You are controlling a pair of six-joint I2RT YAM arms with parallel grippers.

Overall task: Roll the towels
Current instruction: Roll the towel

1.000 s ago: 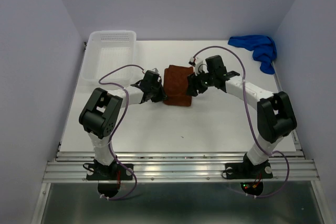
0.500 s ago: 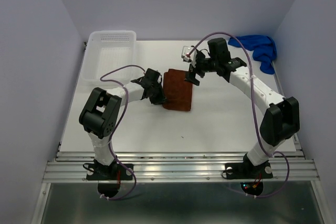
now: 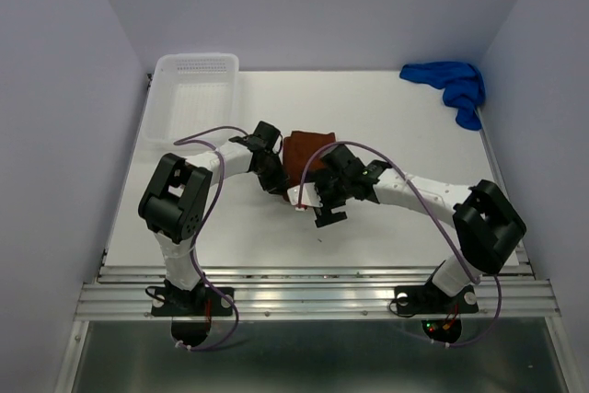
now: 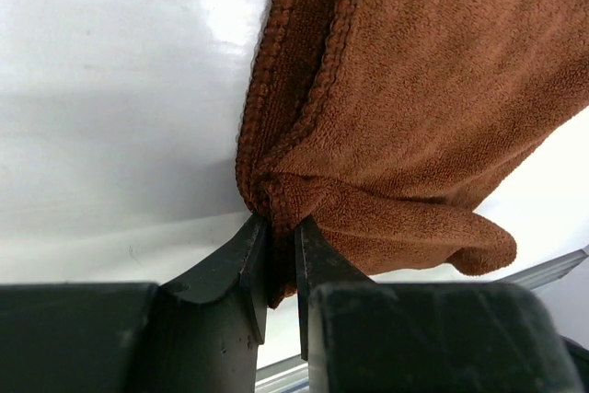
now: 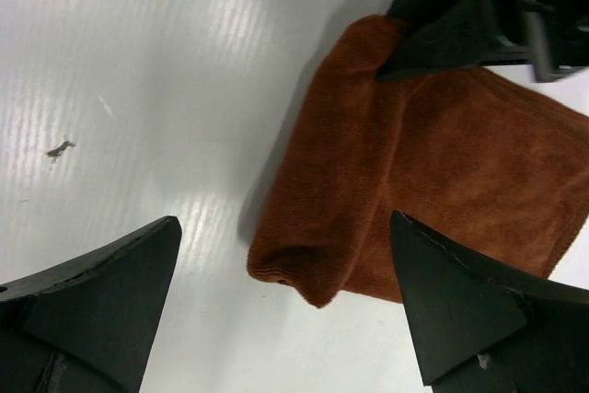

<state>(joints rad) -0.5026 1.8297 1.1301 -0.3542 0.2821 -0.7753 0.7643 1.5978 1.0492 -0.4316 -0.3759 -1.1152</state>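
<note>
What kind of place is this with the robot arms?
Probably a robot lab test booth: a white table boxed in by plain walls, with two arms bolted to a metal rail.

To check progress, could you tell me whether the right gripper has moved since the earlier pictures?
Yes: the right gripper moved toward the near edge of the table, away from the blue towel, to the brown towel's near end.

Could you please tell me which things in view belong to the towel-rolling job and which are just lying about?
Job: brown towel, pinched by the left pincer; right pincer, open, near the brown towel.
Lying about: blue towel, crumpled in the far right corner; white basket, far left; small dark speck on the table.
</note>
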